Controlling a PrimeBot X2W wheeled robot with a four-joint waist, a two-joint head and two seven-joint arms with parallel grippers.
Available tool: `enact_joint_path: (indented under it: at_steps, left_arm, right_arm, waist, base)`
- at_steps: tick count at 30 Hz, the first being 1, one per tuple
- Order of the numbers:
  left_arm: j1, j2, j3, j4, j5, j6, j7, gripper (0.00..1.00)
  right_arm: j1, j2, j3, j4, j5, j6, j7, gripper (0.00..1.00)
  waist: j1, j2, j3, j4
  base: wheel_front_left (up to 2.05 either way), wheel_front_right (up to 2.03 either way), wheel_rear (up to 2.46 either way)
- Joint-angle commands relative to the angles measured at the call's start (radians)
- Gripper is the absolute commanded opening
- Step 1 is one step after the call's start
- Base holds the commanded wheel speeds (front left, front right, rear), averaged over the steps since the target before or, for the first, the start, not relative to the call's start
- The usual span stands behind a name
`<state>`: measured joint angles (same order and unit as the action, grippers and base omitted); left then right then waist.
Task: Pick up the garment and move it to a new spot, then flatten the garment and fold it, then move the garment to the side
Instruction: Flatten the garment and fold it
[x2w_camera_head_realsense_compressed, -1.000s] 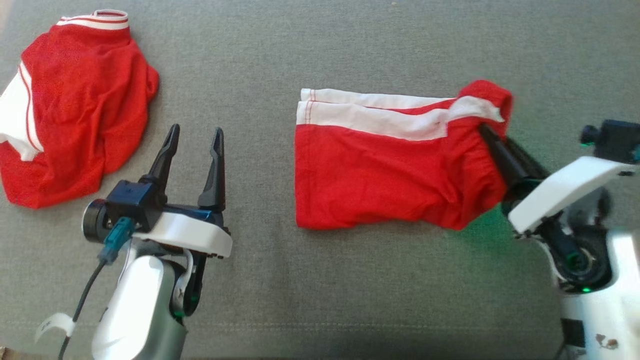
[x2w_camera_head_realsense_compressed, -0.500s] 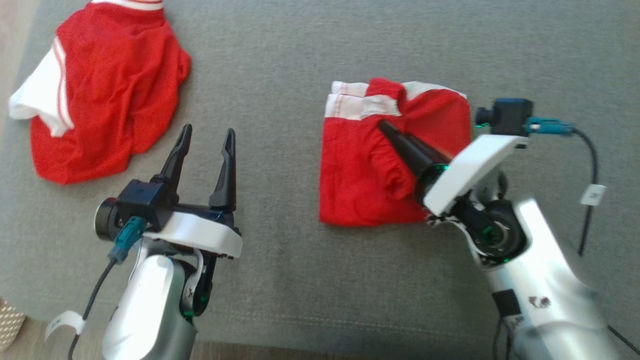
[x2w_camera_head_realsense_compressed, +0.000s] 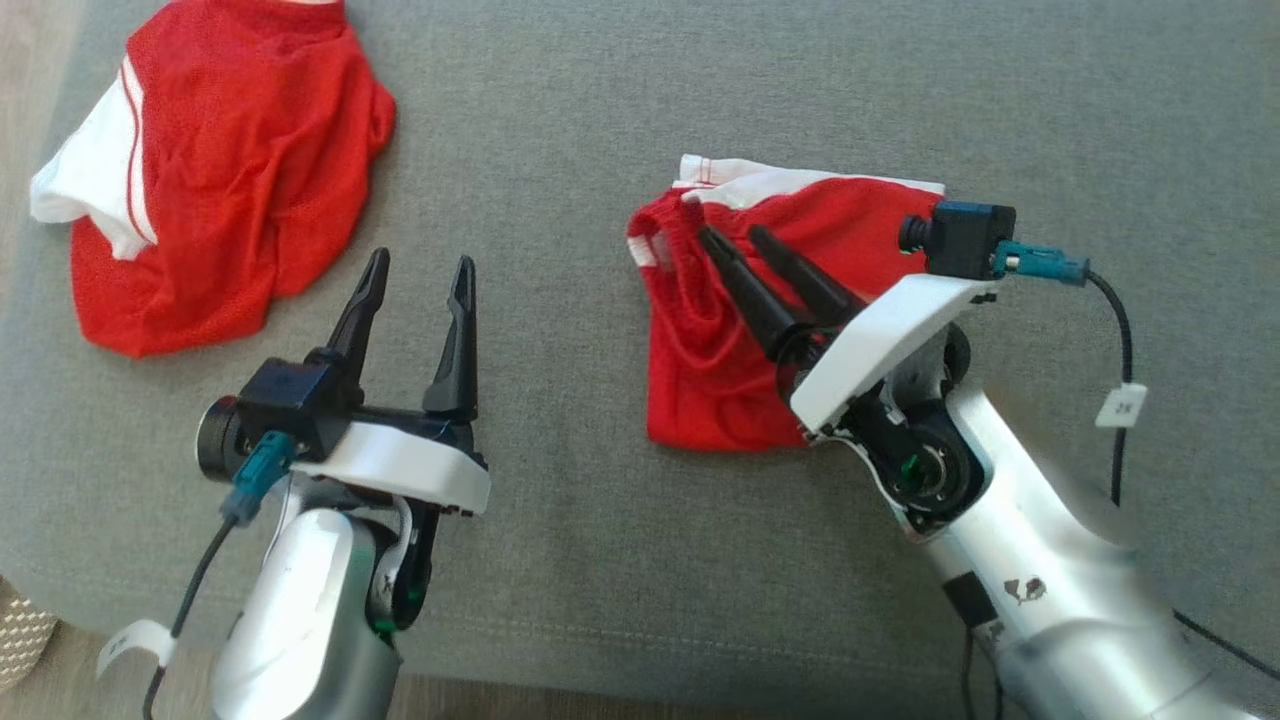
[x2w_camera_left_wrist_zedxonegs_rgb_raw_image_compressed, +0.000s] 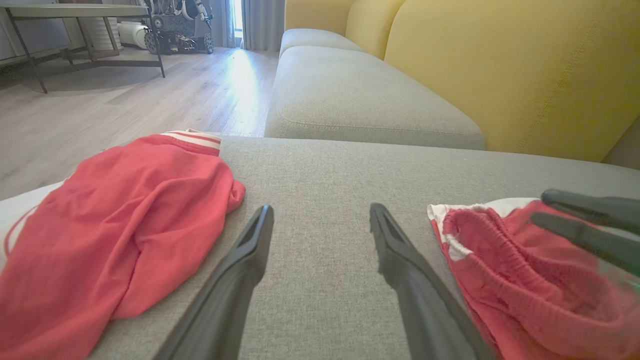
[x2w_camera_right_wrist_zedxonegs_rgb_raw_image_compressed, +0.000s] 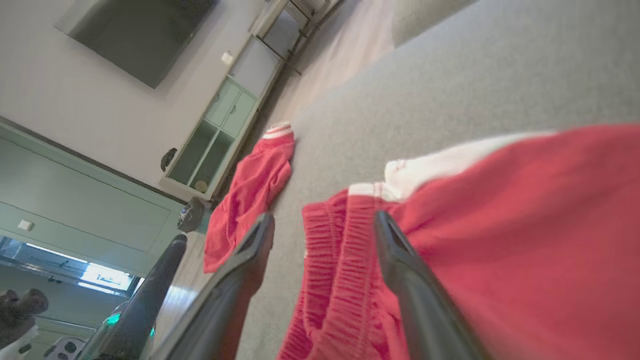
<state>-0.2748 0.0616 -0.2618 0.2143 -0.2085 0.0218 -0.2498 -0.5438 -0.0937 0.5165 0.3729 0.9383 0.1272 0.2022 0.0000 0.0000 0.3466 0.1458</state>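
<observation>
- Now folded over on a grey sofa cushion (x2w_camera_head_realsense_compressed: 600, 560), the red shorts (x2w_camera_head_realsense_compressed: 720, 390) with white side stripes lie just toward 3 o'clock of the head view's centre, their gathered waistband turned to 9 o'clock.
- Reaching in from 5 o'clock, the right gripper (x2w_camera_head_realsense_compressed: 730, 238) has its two dark fingers spread wide over the waistband and pinches nothing. Its wrist view shows the band lying between and beneath them. Whether the tips touch the cloth cannot be told.
- At 8 o'clock the left gripper (x2w_camera_head_realsense_compressed: 420, 262) hangs empty, fingers spread wide and pointing to 12, over bare cushion between the two garments.
- A crumpled red jersey (x2w_camera_head_realsense_compressed: 220, 180) with white trim lies at 10 o'clock, well apart from the shorts, near the cushion's edge.
- From the left wrist, a yellow backrest (x2w_camera_left_wrist_zedxonegs_rgb_raw_image_compressed: 500, 75) rises at 1 o'clock behind the seat, with wooden floor (x2w_camera_left_wrist_zedxonegs_rgb_raw_image_compressed: 125, 100) at 10 o'clock.
</observation>
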Motion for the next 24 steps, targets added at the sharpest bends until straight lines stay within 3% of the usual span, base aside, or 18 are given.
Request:
enact_joint_path:
  at_steps: [1,5,11,17,24]
  left_arm:
    - [-0.027,0.01,0.037,-0.03,0.009,0.0,-0.012,1.0]
    - [-0.023,0.008,0.042,-0.028,0.012,-0.001,-0.012,1.0]
    - [-0.009,0.016,0.057,-0.025,0.02,-0.001,-0.012,1.0]
    - [0.006,0.031,0.073,-0.028,0.027,0.002,-0.012,1.0]
    - [0.022,0.048,0.084,-0.029,0.029,0.007,-0.012,1.0]
  right_arm:
    - [-0.02,0.005,0.017,-0.044,-0.01,0.003,-0.02,1.0]
    - [-0.001,-0.038,0.025,-0.073,-0.052,0.003,-0.134,1.0]
    - [0.042,-0.088,-0.061,-0.103,-0.163,0.003,-0.298,1.0]
    - [0.127,-0.135,-0.215,-0.141,-0.296,0.003,-0.397,1.0]
    - [0.23,-0.126,-0.408,-0.193,-0.491,0.003,-0.422,1.0]
  waist:
    - [0.0,0.0,-0.002,-0.004]
    - [0.0,0.0,-0.014,-0.021]
    - [0.0,0.0,-0.042,-0.052]
    - [0.0,0.0,-0.066,-0.08]
    - [0.0,0.0,-0.09,-0.113]
  base:
    - [0.0,0.0,0.0]
    - [0.0,0.0,0.0]
    - [0.0,0.0,0.0]
    - [0.0,0.0,0.0]
    - [0.0,0.0,0.0]
